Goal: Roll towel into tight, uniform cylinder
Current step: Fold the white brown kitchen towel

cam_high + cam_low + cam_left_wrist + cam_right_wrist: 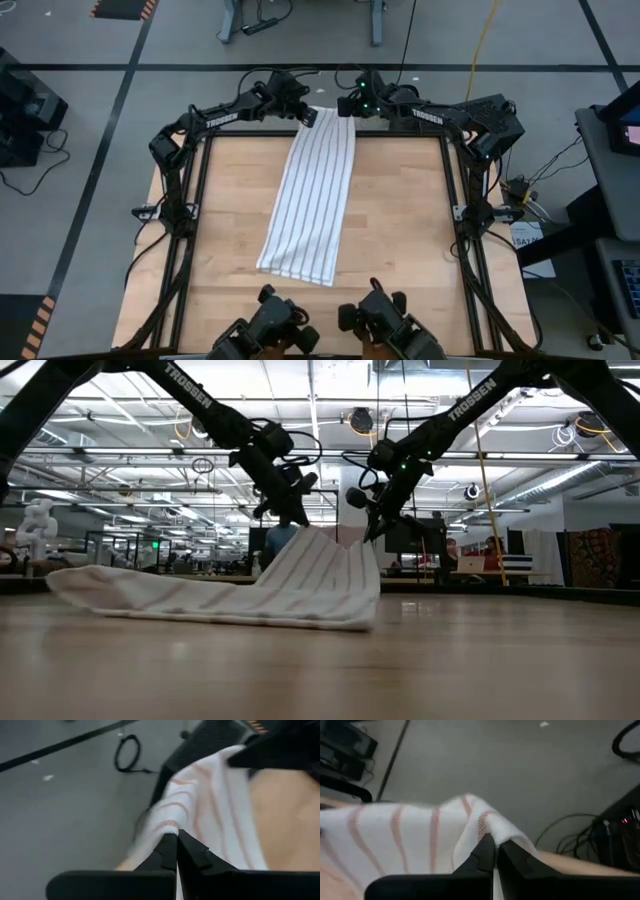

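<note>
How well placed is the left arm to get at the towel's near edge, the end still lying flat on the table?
Probably not right now. The left gripper is shut on the towel at its far corner, lifted off the table, as is the right gripper. Nothing else blocks the way.

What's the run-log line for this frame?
left gripper: shut on towel far corner | right gripper: shut on other far corner | far edge lifted, near end flat on table | roll: not begun

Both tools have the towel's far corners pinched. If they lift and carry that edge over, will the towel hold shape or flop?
Probably flop: the towel already sags between the left tool and right tool. It looks thin and light, so its trailing end may drag.
</note>
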Controlling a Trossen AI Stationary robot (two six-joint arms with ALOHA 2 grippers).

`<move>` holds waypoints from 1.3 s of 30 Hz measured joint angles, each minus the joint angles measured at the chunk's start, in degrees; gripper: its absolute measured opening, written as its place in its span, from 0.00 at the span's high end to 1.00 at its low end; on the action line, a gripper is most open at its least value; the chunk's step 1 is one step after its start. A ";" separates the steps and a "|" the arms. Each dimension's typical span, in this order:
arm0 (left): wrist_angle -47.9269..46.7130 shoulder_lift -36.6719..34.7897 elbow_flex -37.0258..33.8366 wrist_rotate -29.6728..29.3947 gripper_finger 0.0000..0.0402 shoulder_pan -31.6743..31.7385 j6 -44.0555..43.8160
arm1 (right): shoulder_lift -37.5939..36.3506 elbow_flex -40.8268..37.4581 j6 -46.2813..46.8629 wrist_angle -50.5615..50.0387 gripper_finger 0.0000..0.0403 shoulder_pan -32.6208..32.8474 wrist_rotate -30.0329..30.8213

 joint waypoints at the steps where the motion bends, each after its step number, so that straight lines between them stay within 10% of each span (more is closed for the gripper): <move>1: -0.27 0.00 0.00 -1.36 1.00 0.13 0.02 | 0.00 0.00 -0.04 0.35 1.00 -0.28 0.00; 25: -4.63 1.11 -0.07 -2.38 0.94 2.94 1.28 | 3.28 0.00 0.56 1.60 0.88 -1.38 -2.92; 39: -16.39 1.10 -0.51 6.39 0.64 2.68 11.69 | 2.56 0.00 -1.43 -1.74 0.67 -0.92 -9.45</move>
